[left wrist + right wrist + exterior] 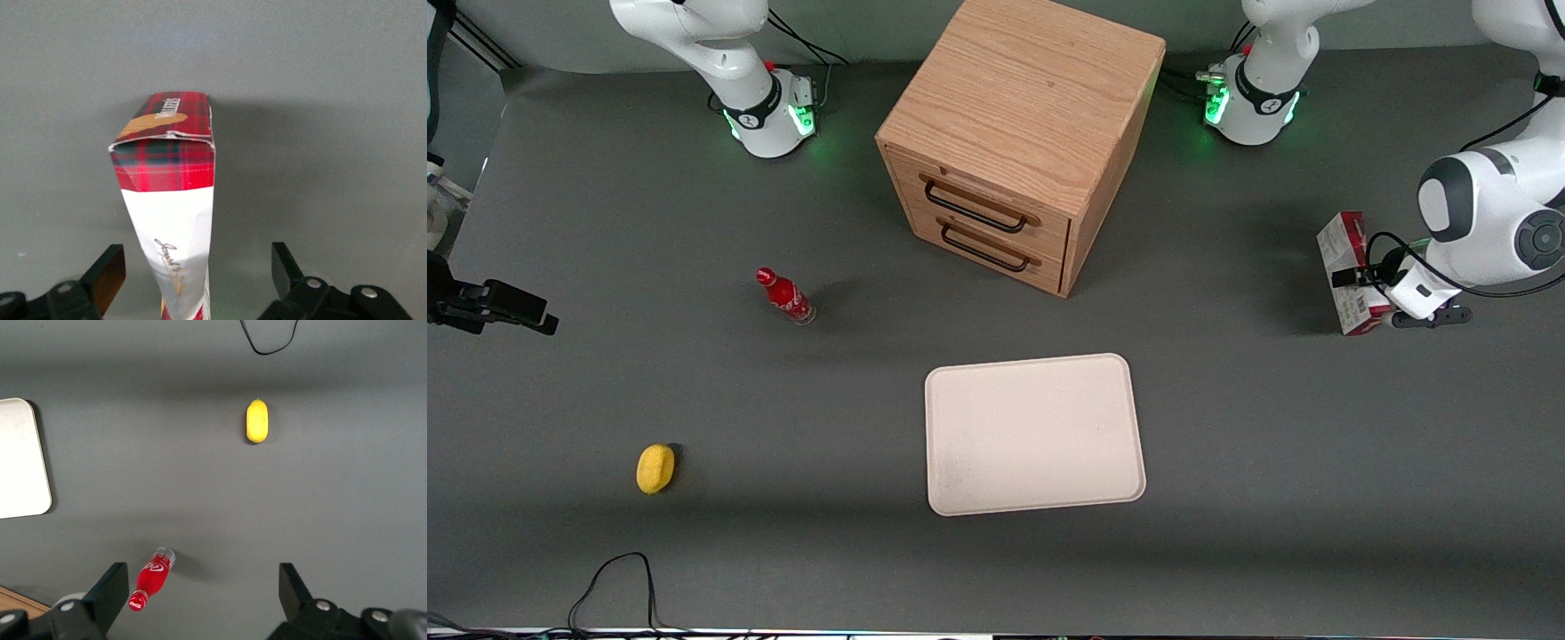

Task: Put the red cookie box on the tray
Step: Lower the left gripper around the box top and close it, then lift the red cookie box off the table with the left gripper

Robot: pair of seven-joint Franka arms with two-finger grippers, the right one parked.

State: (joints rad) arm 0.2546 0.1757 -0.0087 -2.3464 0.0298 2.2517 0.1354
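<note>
Red cookie box [1352, 271] stands on its narrow edge on the desk [1227, 444] toward the working arm's end, well apart from the cream-white tray [1034, 434], which lies in front of the wooden drawer cabinet [1018, 133]. Your pincer [199, 280] is spread open with the carton's thin body between the fingers [107, 273]; in the wrist view neither pad seems to touch it, and the box sits nearer one finger than the other. You would do well to centre the pincer across the thin faces before closing, so the first pad to arrive does not tip the upright box over. Squeeze gently, since a thin carton probably dents. Lift clear of the desk before you carry it sideways, then set it down inside the tray's rim rather than on it.
</note>
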